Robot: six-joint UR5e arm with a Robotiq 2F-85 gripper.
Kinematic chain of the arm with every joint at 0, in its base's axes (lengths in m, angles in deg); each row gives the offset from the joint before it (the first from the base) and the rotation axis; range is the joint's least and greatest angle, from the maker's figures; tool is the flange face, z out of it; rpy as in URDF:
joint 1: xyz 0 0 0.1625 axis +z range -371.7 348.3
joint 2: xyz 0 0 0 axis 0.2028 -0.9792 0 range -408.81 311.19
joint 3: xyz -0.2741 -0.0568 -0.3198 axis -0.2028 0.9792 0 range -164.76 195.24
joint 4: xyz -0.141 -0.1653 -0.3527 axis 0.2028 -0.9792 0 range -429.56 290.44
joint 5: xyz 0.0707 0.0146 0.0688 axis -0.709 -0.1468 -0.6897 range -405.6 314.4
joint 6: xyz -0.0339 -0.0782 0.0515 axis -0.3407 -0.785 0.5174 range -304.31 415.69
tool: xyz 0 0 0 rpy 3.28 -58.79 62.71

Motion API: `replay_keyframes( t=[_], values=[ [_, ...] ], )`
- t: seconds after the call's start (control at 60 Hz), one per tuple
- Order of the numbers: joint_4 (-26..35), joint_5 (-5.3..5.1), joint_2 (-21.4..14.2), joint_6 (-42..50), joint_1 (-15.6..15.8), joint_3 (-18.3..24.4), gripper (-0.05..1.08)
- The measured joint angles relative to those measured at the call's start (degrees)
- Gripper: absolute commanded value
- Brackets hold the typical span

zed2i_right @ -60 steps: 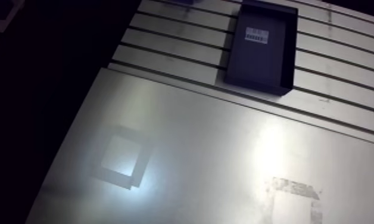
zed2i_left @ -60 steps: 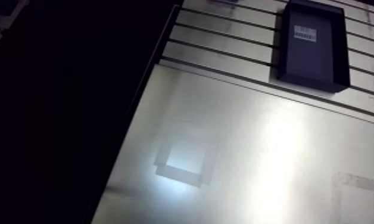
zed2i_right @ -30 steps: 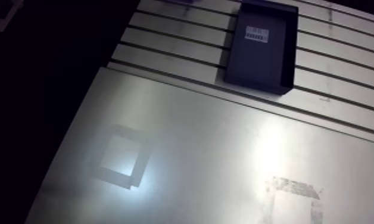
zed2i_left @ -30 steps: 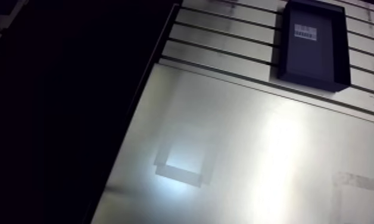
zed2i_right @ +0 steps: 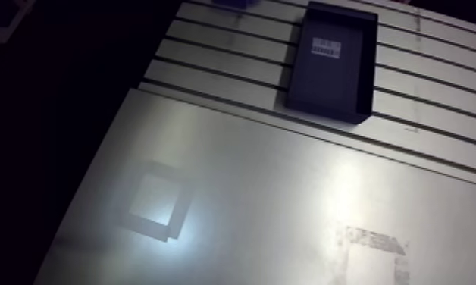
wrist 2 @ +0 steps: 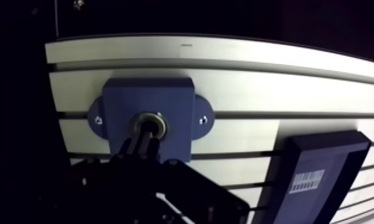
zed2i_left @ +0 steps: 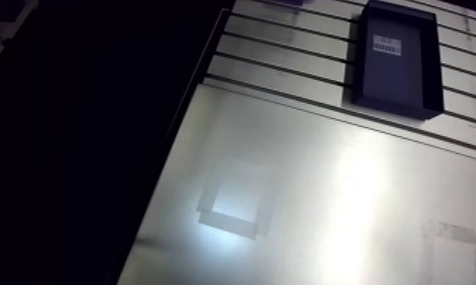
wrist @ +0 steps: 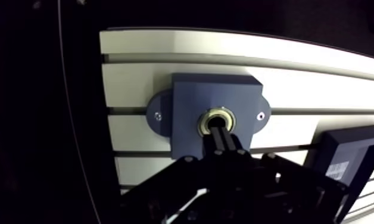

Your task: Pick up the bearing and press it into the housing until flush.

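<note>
Between the earlier arm views and now the whole picture shifts only a hair, and the things in it keep their places relative to each other, so read that as the camera riding a small arm motion. That suits a slow press rather than a carry. The arm view gives you the slotted aluminium table (zed2i_left: 286, 45), the smooth metal sheet (zed2i_left: 324, 151) lying on it, and the dark tray (zed2i_left: 396, 83) with its barcode label (zed2i_left: 386, 42) on the slats just past the sheet's edge. It shows neither the work nor the gripper. Only the wrist view does. There the blue-grey housing (wrist: 189, 101) sits near a corner of the table, a screw (wrist: 158, 116) in each side ear, with the tray just beside it, farther from the corner. The bearing (wrist: 207, 116) is already in the housing's bore, its metal ring showing around the fingertips. The gripper (wrist: 221, 130) has its jaws drawn together with no gap, tips set on the bearing's middle, pushing rather than gripping. You cannot tell from here whether the ring is flush yet, so check that before lifting off.
</note>
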Motion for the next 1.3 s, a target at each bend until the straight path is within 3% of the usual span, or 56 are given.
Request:
replay_keyframes(
  t=[0.15,0.167,0.183,0.2,0.217,0.25,0.267,0.283,0.6,1.3],
  values=[
    [0.51,0.02,-1.29,-0.11,0.0,-0.26,1.05],
    [0.57,0.02,-1.46,-0.12,0.0,-0.31,0.97],
    [0.65,0.02,-1.71,-0.13,0.0,-0.38,0.97],
    [0.69,0.02,-1.86,-0.14,0.0,-0.42,0.76],
    [0.76,0.01,-2.02,-0.15,0.0,-0.48,0.76],
    [0.95,0.02,-2.32,-0.16,0.0,-0.55,0.13],
    [1.13,0.01,-2.45,-0.17,-0.01,-0.58,0.13],
    [1.39,0.01,-2.58,-0.17,-0.01,-0.59,0.02],
    [7.59,-0.68,-4.69,-1.03,0.01,-0.79,0.0],
    [9.86,-0.86,-19.11,-2.77,-2.22,-7.64,0.01]
  ],
)
